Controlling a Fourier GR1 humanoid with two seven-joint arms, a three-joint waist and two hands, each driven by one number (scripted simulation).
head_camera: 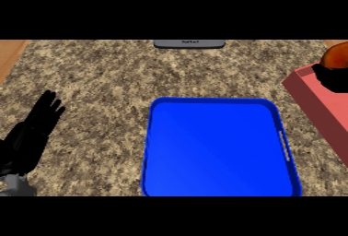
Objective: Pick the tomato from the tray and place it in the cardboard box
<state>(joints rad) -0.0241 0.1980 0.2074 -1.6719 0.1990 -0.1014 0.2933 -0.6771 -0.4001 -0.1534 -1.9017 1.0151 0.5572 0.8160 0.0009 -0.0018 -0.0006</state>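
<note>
Orange-red and round, the tomato (338, 56) shows at the right edge, over the pinkish box (318, 108), the right hand (333, 78) curled round its underside. Well apart, the left hand (34, 131) rests with straight fingers over the speckled surface (102, 73), left of the blue tray (217, 147).

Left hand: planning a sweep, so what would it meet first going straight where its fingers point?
Probably nothing: the left hand points toward the far edge, left of the blue tray, over bare counter.

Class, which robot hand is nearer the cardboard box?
Right. The right robot hand is at the far end of the cardboard box; the left robot hand rests open left of the blue tray.
</note>
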